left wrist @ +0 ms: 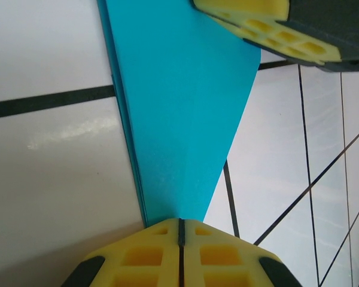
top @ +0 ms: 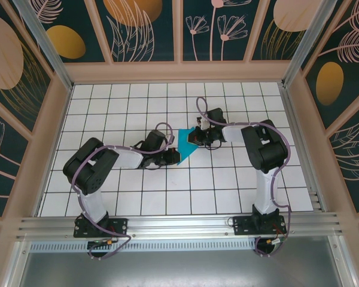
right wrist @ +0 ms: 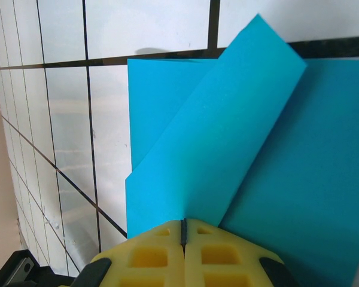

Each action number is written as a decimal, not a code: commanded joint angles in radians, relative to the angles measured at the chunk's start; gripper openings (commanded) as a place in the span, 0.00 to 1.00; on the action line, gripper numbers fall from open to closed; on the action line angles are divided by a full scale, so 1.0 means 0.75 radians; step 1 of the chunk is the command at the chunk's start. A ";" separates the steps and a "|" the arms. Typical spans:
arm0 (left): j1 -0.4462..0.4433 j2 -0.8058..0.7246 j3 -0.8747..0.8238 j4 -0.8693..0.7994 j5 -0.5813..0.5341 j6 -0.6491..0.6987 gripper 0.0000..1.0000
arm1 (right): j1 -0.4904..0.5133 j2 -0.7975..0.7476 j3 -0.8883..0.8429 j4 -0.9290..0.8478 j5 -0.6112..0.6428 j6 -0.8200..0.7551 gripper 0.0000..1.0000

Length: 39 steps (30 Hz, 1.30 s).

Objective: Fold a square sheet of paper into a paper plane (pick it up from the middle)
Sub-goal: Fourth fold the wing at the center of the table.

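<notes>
The left end effector (top: 169, 156) (left wrist: 180, 233) sits low over the white gridded counter (top: 227, 179). Its yellow pads are pressed together on the narrow tip of the teal-blue paper (top: 184, 143) (left wrist: 179, 101) (right wrist: 227, 149). The paper is folded into creased layers and lies mid-counter between the two end effectors, widening away from the left one. At its right side the right end effector (top: 195, 139) (right wrist: 183, 233) is also closed, pinching a raised flap of the paper that slants over the flat layer beneath.
</notes>
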 commanded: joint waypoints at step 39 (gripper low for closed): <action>-0.064 -0.165 0.058 -0.069 -0.228 0.158 0.05 | -0.020 0.118 -0.011 -0.070 0.170 -0.029 0.05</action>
